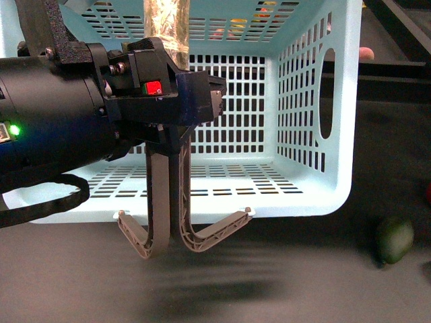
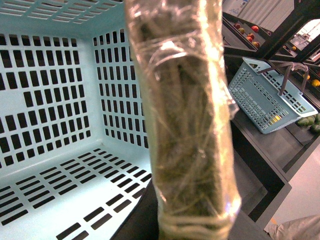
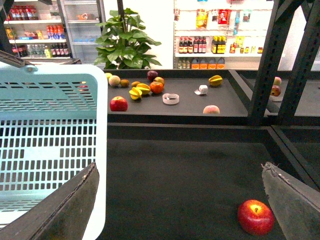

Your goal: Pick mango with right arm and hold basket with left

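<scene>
Front view: the basket [image 1: 316,195] is filling the frame; open table [image 1: 283,282] is running toward a green fruit [image 1: 394,239] at four o'clock. Your left gripper [image 1: 182,91] is sitting at nine o'clock, and you cannot tell its grip. Your right gripper [image 3: 180,170] is spreading wide near a red apple [image 3: 255,217]. You cannot tell the mango among far yellow fruits [image 3: 140,91].
</scene>
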